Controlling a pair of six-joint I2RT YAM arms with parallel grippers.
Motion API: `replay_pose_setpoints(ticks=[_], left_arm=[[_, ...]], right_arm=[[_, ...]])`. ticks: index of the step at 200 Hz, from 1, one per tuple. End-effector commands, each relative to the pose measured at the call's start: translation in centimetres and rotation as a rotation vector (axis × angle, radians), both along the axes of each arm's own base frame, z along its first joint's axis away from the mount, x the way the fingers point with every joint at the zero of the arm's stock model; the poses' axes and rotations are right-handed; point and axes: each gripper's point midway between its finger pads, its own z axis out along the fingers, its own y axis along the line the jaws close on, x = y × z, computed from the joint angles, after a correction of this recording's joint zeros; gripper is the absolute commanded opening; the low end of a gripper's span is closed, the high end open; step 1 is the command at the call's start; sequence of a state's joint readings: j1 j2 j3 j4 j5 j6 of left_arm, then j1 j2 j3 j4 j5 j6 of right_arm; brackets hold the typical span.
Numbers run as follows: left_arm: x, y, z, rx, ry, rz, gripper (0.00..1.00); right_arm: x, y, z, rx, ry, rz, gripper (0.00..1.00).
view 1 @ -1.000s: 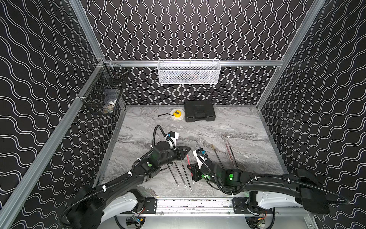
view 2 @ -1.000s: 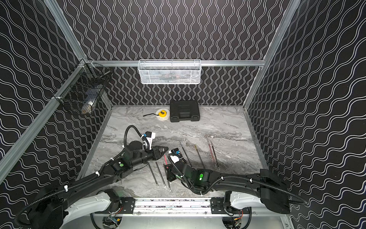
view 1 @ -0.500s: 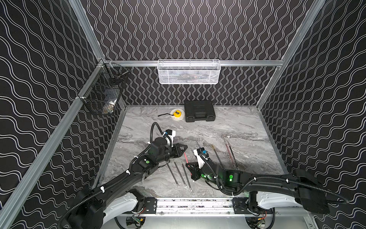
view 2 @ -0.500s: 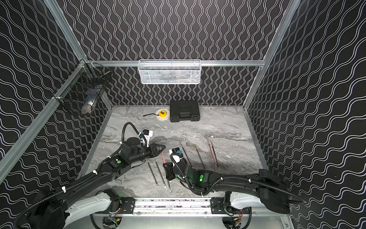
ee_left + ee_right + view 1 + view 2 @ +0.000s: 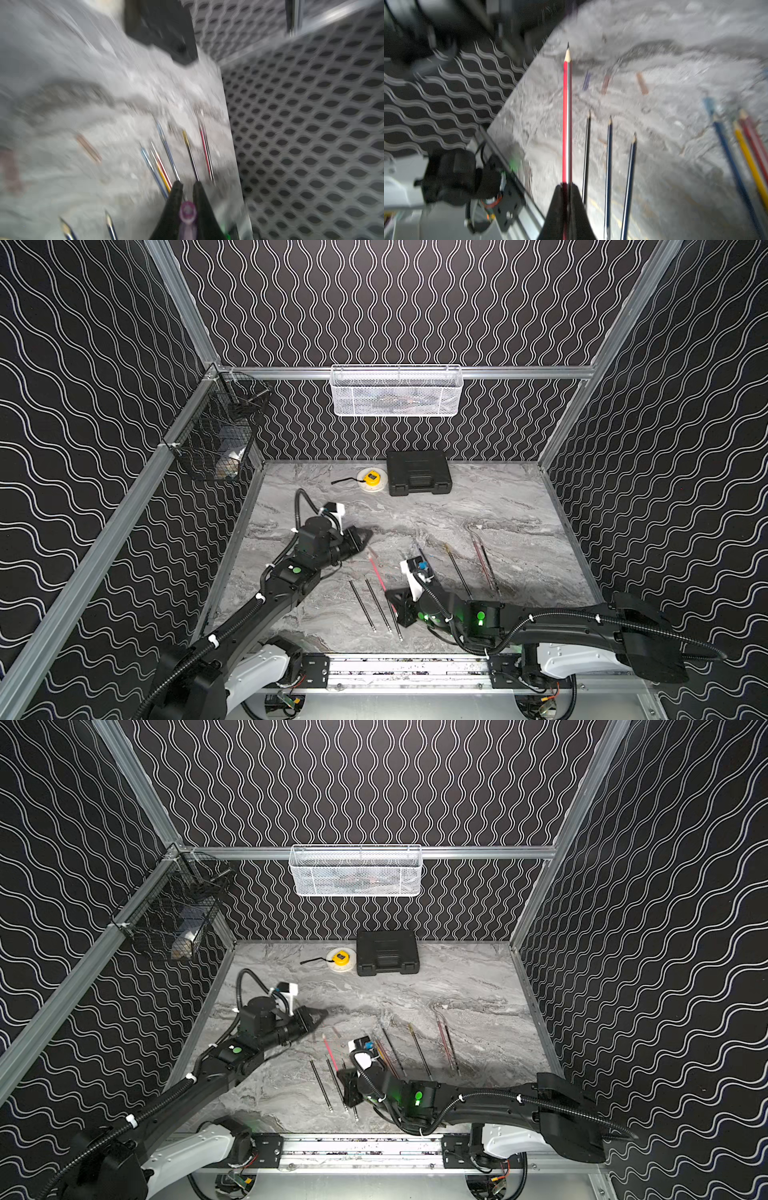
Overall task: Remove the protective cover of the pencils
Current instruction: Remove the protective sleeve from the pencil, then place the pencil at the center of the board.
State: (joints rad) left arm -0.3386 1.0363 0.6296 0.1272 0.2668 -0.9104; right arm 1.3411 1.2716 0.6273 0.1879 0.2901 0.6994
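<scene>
Grey marbled table (image 5: 498, 506): pencils (image 5: 362, 606) beside the right pincer (image 5: 390, 598) (three uncapped); black case (image 5: 419, 472), tape measure (image 5: 371, 480) far beyond.

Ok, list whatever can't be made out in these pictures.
- White basket, both top views: mesh hides its contents.
- Purple cover in the left gripper, left wrist view: frame edge cuts off its end.
- Red pencil, right wrist view: right gripper hides its back end.
- Loose cover, left wrist view: blurred.

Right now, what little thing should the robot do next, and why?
Probably lay the red pencil down beside the three bare-tipped pencils: its tip is already uncovered, the right gripper is shut on it, and the left gripper holds the purple cover.
</scene>
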Motion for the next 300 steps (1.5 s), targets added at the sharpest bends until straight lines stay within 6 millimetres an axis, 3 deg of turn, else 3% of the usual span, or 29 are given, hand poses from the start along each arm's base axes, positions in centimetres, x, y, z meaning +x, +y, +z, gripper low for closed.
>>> replay_pose_setpoints(ticks=[1, 41, 101, 163, 203, 224, 300], left_arm=[[1.8, 2.2, 2.4, 0.002, -0.098, 0.148, 0.00], [1.9, 2.2, 2.6, -0.035, -0.100, 0.156, 0.00], [2.2, 2.1, 0.2, 0.000, -0.068, 0.151, 0.00], [3.3, -0.3, -4.2, 0.039, -0.006, 0.088, 0.00], [3.5, -4.5, -7.5, 0.155, 0.039, 0.011, 0.00], [3.9, -5.7, -9.4, 0.175, 0.068, -0.013, 0.00], [5.2, -6.0, -13.4, 0.299, 0.142, -0.021, 0.00]], right_arm=[[-0.8, -0.4, -1.5, -0.055, 0.049, 0.021, 0.00], [-0.7, -0.6, -1.0, -0.054, 0.033, 0.006, 0.00], [0.3, -3.8, -0.8, -0.073, 0.013, -0.098, 0.00], [0.5, -7.8, -5.3, -0.166, 0.044, -0.200, 0.00], [0.4, -7.5, -8.2, -0.204, 0.080, -0.209, 0.00], [0.4, -7.2, -9.6, -0.216, 0.094, -0.211, 0.00], [1.0, -4.9, -11.8, -0.260, 0.102, -0.204, 0.00]])
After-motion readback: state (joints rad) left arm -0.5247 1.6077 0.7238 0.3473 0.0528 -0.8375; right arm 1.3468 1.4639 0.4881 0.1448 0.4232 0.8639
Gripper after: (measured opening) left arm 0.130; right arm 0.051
